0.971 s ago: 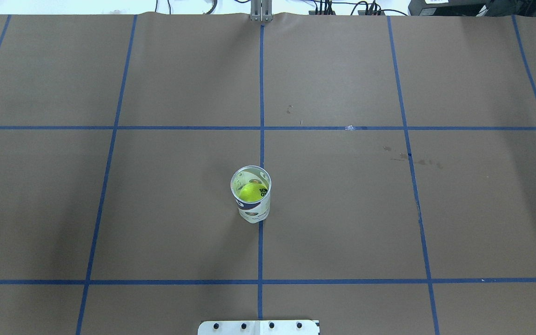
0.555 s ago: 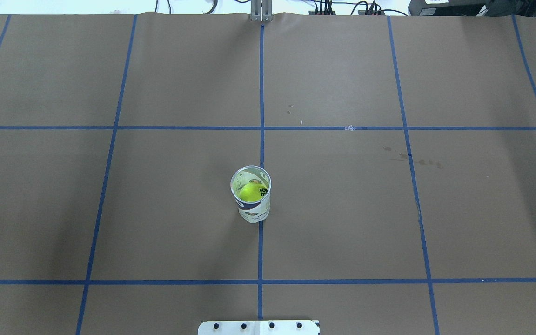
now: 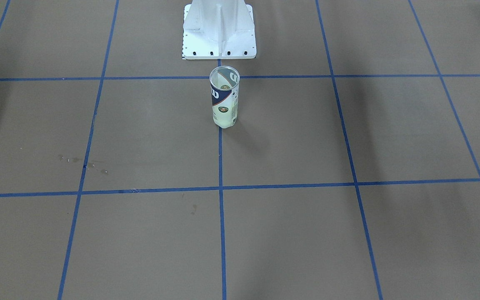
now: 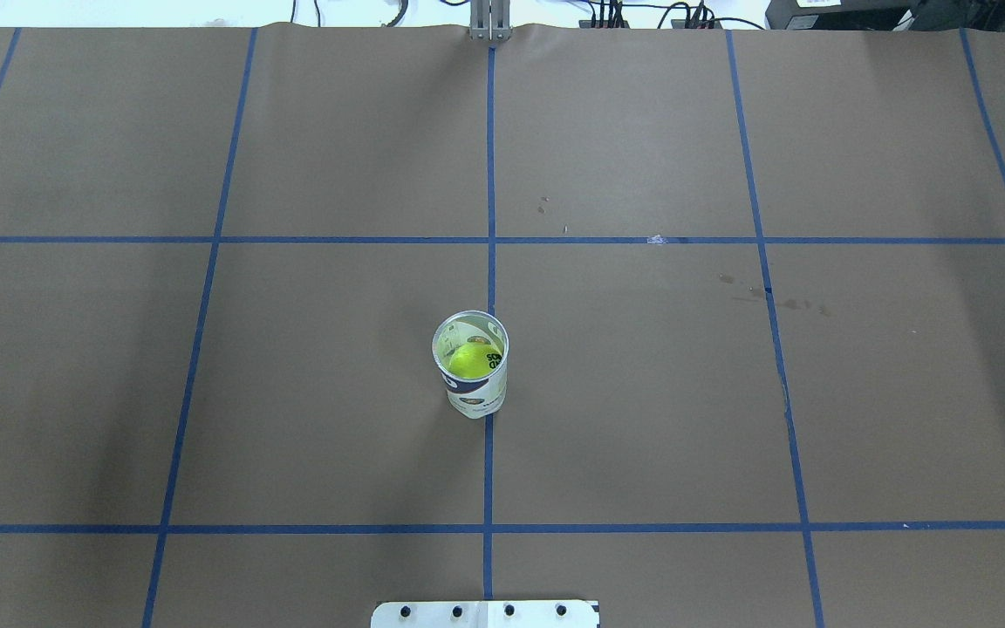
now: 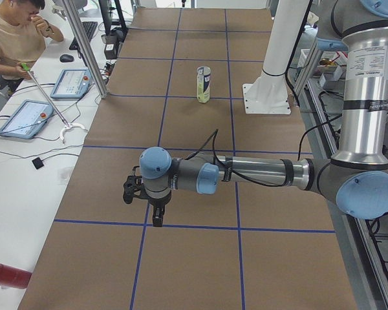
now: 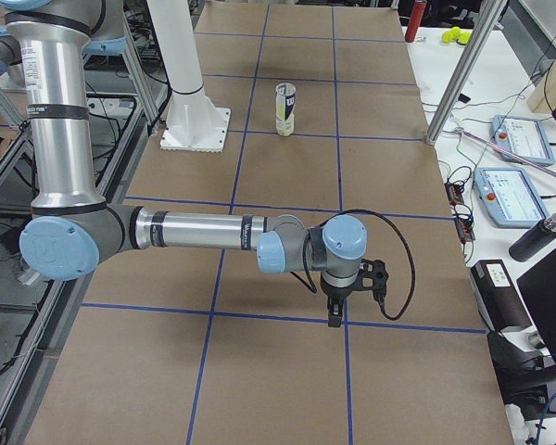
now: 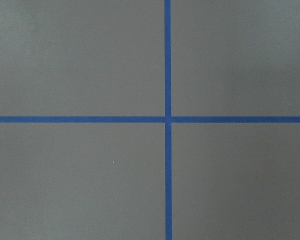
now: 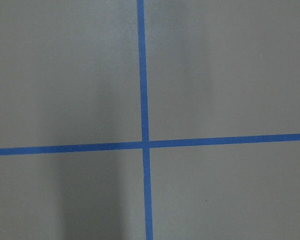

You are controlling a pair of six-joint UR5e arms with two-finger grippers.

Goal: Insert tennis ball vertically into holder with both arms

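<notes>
The holder (image 4: pixel 476 397), a clear can with a white and navy label, stands upright on the centre tape line near the robot's base. It also shows in the front view as the holder (image 3: pixel 224 98). A yellow-green tennis ball (image 4: pixel 470 359) lies inside it at the bottom. Both arms stretch out low over the table ends, far from the can. My left gripper (image 5: pixel 157 218) and right gripper (image 6: pixel 334 315) point down at the paper, and I cannot tell whether they are open or shut. Both wrist views show only brown paper and a blue tape cross.
The white pedestal base (image 3: pixel 219 29) stands just behind the can. Brown paper with a blue tape grid (image 4: pixel 489 240) covers the table. A person (image 5: pixel 16 39) sits at a side desk with tablets (image 5: pixel 71 82). A red cylinder (image 5: pixel 6 274) and a black bottle (image 6: pixel 536 236) lie off the table.
</notes>
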